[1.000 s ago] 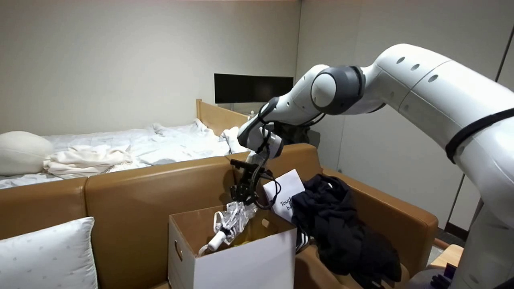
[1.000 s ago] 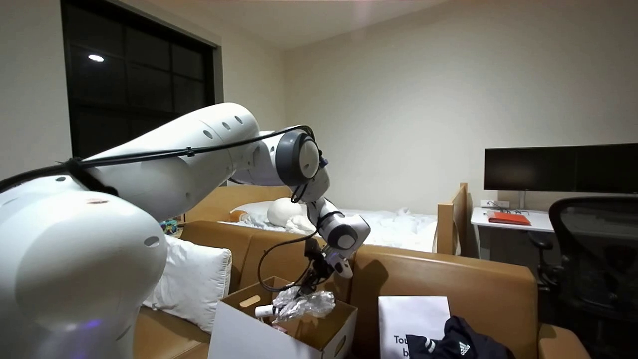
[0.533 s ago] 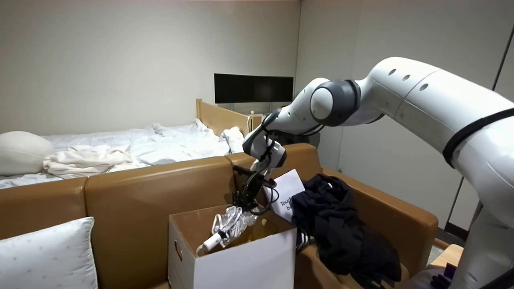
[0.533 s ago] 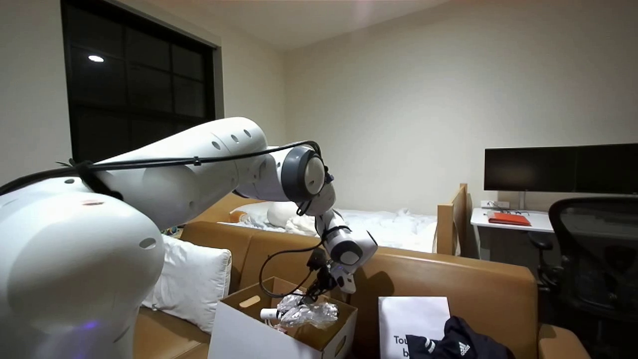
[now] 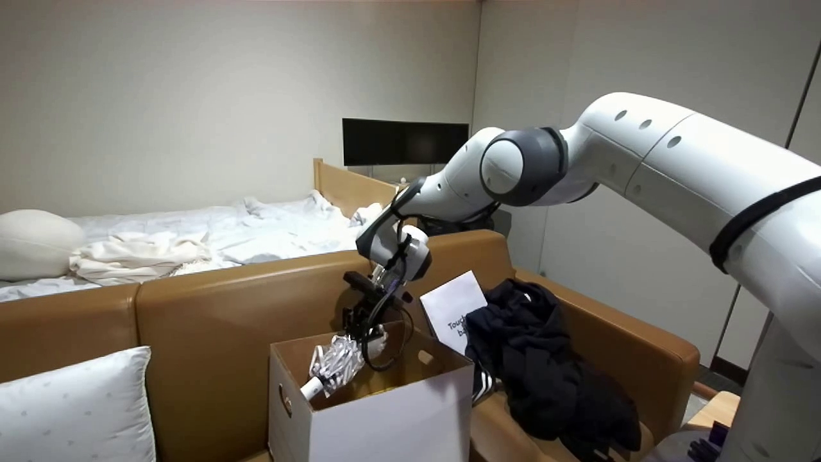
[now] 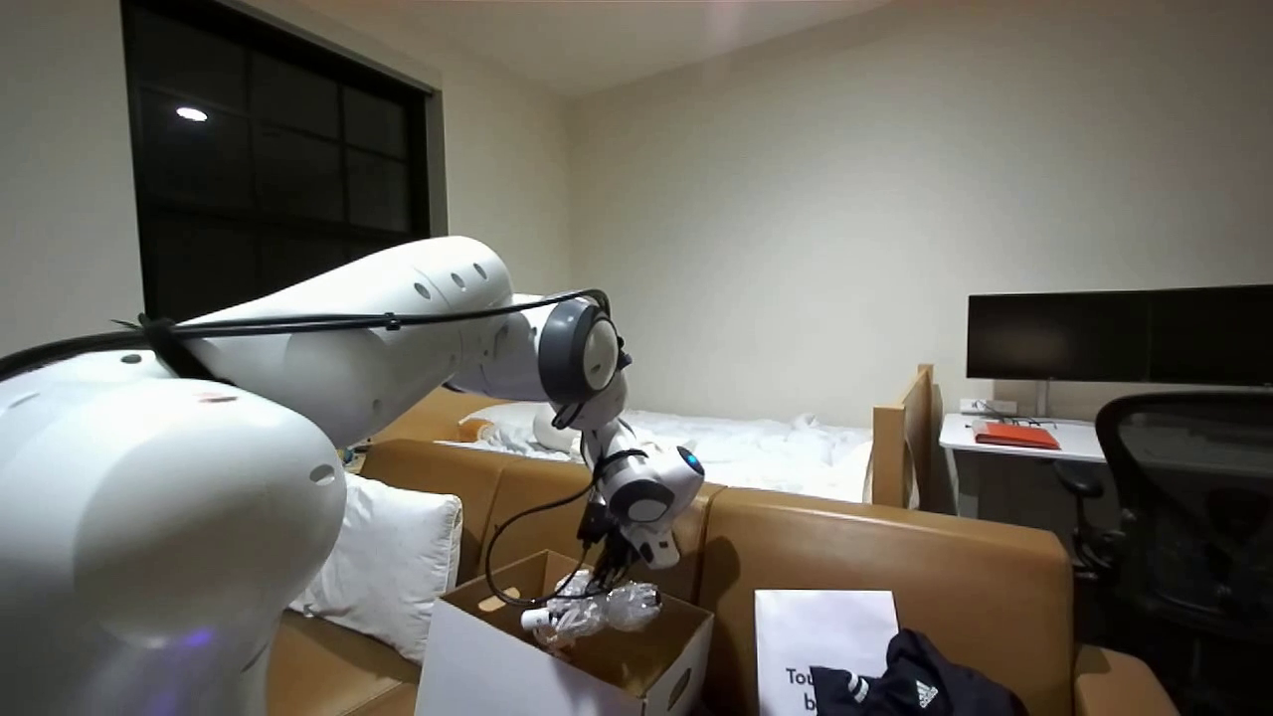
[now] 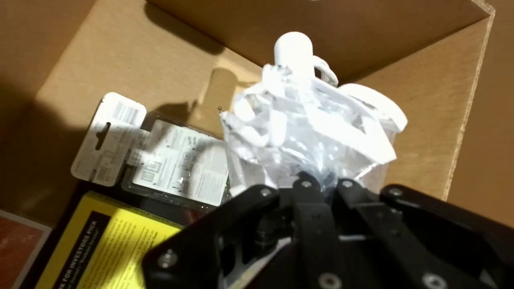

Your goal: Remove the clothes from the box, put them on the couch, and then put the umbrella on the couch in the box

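- Grip: the gripper (image 7: 327, 184) is clamped on the umbrella (image 7: 309, 116); crinkled clear plastic is pinched at the fingertips (image 7: 306, 181).
- In both exterior views the umbrella is down in the mouth of the box (image 5: 391, 420), tilted. Its white handle (image 5: 312, 388) points to about 7 o'clock in an exterior view. Touching the cardboard wall or not: can't tell.
- Wrist view, clock centred on the fingertips: handle near 12 o'clock, its shadow on the cardboard at about 10, apart from it.
- Same clock, inside the box: blister pack (image 7: 180, 164) at 9, yellow printed item (image 7: 120, 241) between 8 and 9, reddish item (image 7: 18, 245) farther out on that bearing.
- Exterior view, clock centred on the box: clothes (image 5: 545, 372) at 3 o'clock, a black heap on the couch (image 5: 244, 321), in the armrest corner. Contact with the box: can't tell.
- White panel (image 5: 452, 305) with dark print between 1 and 2, propped at the backrest, clothes over part of it.
- White pillow (image 5: 83, 404) at 9 on the couch, apart from the box.
- Past the backrest: bed (image 5: 256, 228) between 10 and 11, round cushion (image 5: 35, 244) on it at about 10, dark screen (image 5: 404, 141) at 12.
- White arm (image 5: 712, 160) extends in from 2.
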